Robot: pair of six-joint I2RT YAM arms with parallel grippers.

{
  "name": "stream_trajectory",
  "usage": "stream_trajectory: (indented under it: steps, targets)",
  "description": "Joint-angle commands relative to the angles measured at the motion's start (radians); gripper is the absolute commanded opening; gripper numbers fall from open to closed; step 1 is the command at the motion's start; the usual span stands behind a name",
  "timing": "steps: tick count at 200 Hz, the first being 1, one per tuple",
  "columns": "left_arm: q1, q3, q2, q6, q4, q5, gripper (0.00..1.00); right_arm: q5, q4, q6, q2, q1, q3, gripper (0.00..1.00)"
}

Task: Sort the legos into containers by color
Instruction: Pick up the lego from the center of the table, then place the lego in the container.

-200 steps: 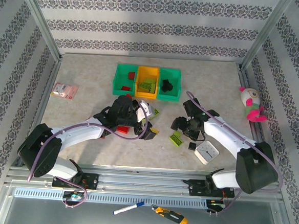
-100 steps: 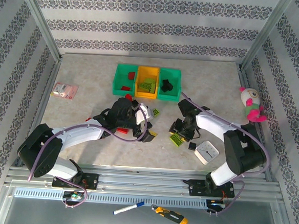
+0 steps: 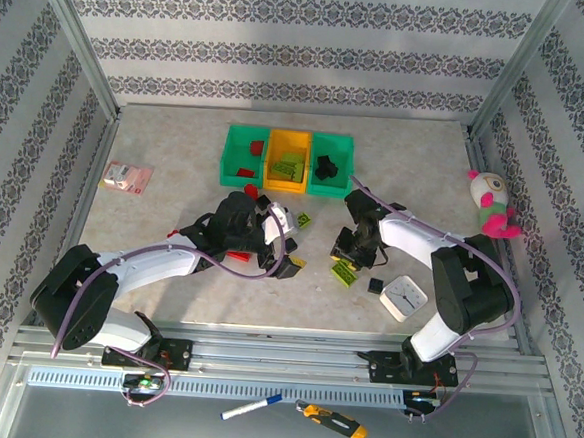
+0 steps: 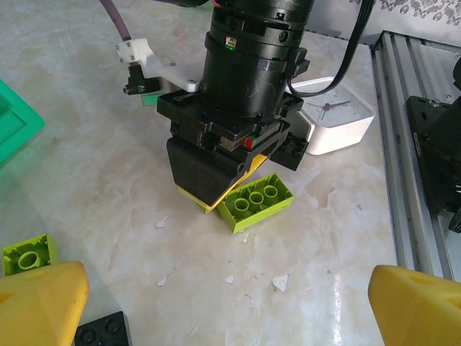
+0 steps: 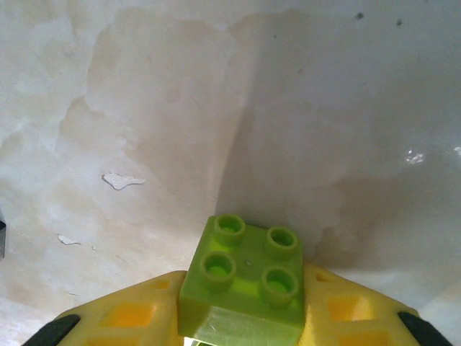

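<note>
I saw my right gripper (image 5: 245,321) pinched on a square lime brick (image 5: 246,277); my left gripper (image 4: 229,306) was spread wide, a long lime brick (image 4: 257,200) at its twelve o'clock.

The table (image 3: 177,141) is a pale, marbled surface with small chips in its finish. The containers (image 3: 288,161), two green flanking one orange-yellow, stand in a joined row near the middle of its far edge. A pink card (image 3: 127,175) lies by the left edge. Toward the near right corner sits a white square timer (image 3: 404,296), with a small black lego (image 3: 376,284) just beside it and a flat lime lego (image 3: 344,273) near that. A small lime lego (image 3: 303,220) and a red lego (image 3: 251,190) lie near the middle. A square lime lego (image 5: 245,277) sits low at the surface; whether it rests there is unclear.
</note>
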Motion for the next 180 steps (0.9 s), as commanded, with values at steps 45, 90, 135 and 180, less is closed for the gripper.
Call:
stream_trajectory:
  steps: [45, 90, 135, 180]
  targets:
    - [-0.013, -0.064, -0.069, -0.045, 0.015, -0.058, 0.99, 0.029, -0.04, -0.129, -0.009, 0.023, 0.187, 0.31]
    - [-0.013, -0.145, -0.154, -0.16, 0.038, -0.147, 0.99, 0.047, -0.006, -0.255, 0.127, 0.064, 0.464, 0.32]
    - [-0.013, -0.188, -0.217, -0.156, 0.021, -0.216, 0.99, 0.071, 0.029, -0.264, 0.373, 0.077, 0.776, 0.31]
    - [-0.013, -0.204, -0.218, -0.224, 0.106, -0.338, 0.99, 0.11, -0.015, -0.276, 0.588, 0.075, 1.066, 0.31]
